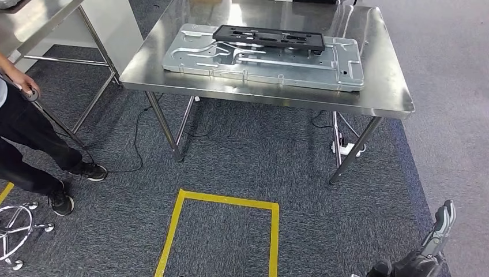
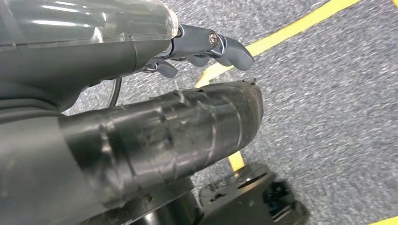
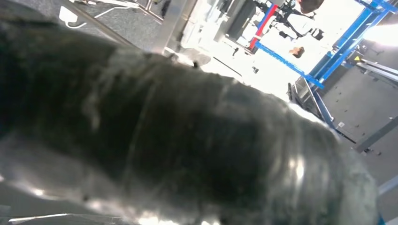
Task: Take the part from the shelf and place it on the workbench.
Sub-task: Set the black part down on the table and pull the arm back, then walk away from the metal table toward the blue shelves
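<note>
A long black plastic part (image 1: pixel 268 37) lies flat on a silver sheet-metal panel (image 1: pixel 259 66), which rests on the steel workbench (image 1: pixel 383 92) ahead of me. My right hand (image 1: pixel 436 239) points up at the near right, well short of the bench, its fingers straight and holding nothing. Its thick thumb (image 3: pixel 187 131) looms blurred in the right wrist view. My left hand (image 2: pixel 187 93) hangs over the carpet, the dark fingers (image 2: pixel 227 49) apart from the taped thumb (image 2: pixel 164 140), with nothing between them.
A yellow tape square (image 1: pixel 225 199) marks the grey carpet between me and the bench. A person (image 1: pixel 23 133) stands at the left holding a pole, near a chair base (image 1: pixel 14 228). A second steel table (image 1: pixel 40 23) stands far left. A power strip (image 1: pixel 346 149) lies under the bench.
</note>
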Motion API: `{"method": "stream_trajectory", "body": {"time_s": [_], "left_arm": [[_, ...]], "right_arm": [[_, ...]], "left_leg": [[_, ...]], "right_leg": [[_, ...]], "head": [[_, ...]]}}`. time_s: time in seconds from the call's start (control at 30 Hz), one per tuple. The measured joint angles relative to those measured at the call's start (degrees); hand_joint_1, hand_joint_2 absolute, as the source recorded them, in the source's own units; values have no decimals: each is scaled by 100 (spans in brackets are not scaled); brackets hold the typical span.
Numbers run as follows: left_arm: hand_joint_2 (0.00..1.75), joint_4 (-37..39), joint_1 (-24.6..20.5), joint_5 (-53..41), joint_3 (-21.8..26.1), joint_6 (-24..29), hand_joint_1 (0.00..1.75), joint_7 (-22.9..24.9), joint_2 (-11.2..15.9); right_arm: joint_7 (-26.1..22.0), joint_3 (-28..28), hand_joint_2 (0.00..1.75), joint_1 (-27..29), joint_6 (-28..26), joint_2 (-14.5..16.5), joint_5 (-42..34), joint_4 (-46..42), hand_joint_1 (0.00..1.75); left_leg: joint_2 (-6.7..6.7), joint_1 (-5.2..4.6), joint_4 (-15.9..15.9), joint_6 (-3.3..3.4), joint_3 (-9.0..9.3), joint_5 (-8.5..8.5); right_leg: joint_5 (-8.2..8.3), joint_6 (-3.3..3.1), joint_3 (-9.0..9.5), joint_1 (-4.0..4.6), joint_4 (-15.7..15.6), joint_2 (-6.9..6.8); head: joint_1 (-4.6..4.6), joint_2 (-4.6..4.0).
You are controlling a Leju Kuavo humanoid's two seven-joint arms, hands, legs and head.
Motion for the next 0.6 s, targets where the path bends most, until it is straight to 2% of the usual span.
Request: {"method": "stream_trajectory", "body": {"time_s": [0.03,0.07,0.13,0.17,0.2,0.27,0.3,0.33,0.37,0.4,0.43,0.47,0.5,0.53,0.57,0.6], "left_arm": [[0,0,0,2,2,0,0,1,0],[0,0,1,4,3,0,0,2,-1],[0,0,8,20,11,0,0,5,-1],[0,0,11,29,18,0,0,8,-2],[0,0,18,37,26,0,0,13,-3],[0,0,26,45,40,0,0,19,-4],[0,0,31,47,45,0,0,21,-4],[0,0,31,48,49,0,0,21,-4],[0,0,31,49,53,0,0,21,-4],[0,0,31,50,57,0,0,22,-4],[0,0,30,51,63,0,0,22,-4],[0,0,25,52,70,0,0,21,-4],[0,0,19,53,78,0,0,21,-4],[0,0,12,54,85,0,0,19,-4],[0,0,7,55,90,1,0,15,-5],[0,0,8,55,93,3,0,9,-7]], "right_arm": [[0,1,0,3,0,0,-2,3,0],[0,1,0,7,0,0,-8,8,0],[-1,1,0,21,0,0,-29,36,0],[-1,2,0,25,0,1,-42,55,0],[-1,2,0,30,1,3,-50,75,0],[-1,2,0,38,1,8,-55,113,0],[-1,2,0,42,1,9,-55,131,0],[-1,2,0,47,1,9,-55,148,0],[-1,2,0,52,0,9,-55,162,0],[-1,2,0,58,0,9,-56,176,0],[-1,2,0,64,0,9,-59,189,0],[-1,1,0,73,0,9,-62,199,0],[-1,2,0,82,0,9,-64,208,0],[0,1,0,91,0,9,-67,214,0],[0,1,0,98,-1,9,-68,217,0],[0,1,0,104,-1,10,-73,219,0]], "left_leg": [[-3,-3,46,-32,-47,30],[-5,1,69,-67,-75,65],[-16,28,90,-143,-115,105],[-28,42,163,-179,-166,6],[-40,55,327,-212,-239,-192],[-53,76,942,-265,-424,-761],[-54,82,1287,-282,-490,-949],[-54,84,1539,-291,-505,-1004],[-54,84,1616,-290,-435,-926],[-54,84,1486,-282,-266,-766],[-55,83,1151,-266,8,-602],[-57,78,709,-245,328,-520],[-59,70,284,-221,613,-509],[-62,57,-32,-195,801,-546],[-64,43,-196,-169,878,-596],[-64,35,-254,-138,879,-598]], "right_leg": [[-88,-20,168,14,-280,5],[-155,-51,236,39,-434,9],[-97,-142,165,47,-469,0],[-39,-197,111,45,-477,-9],[25,-244,42,39,-486,-19],[148,-295,-114,52,-483,-26],[207,-299,-193,62,-478,-28],[263,-296,-271,71,-471,-30],[315,-290,-347,76,-462,-32],[359,-282,-416,79,-451,-34],[400,-271,-469,80,-437,-34],[436,-253,-511,84,-419,-32],[466,-230,-540,90,-404,-32],[499,-199,-560,95,-391,-35],[531,-166,-576,97,-388,-40],[564,-130,-583,96,-393,-44]], "head": [[0,0],[-1,0],[2,0],[2,0],[2,0],[-2,0],[-2,0],[-2,0],[-3,0],[-3,0],[-3,0],[-3,0],[-3,0],[-2,0],[0,0],[1,0]]}}
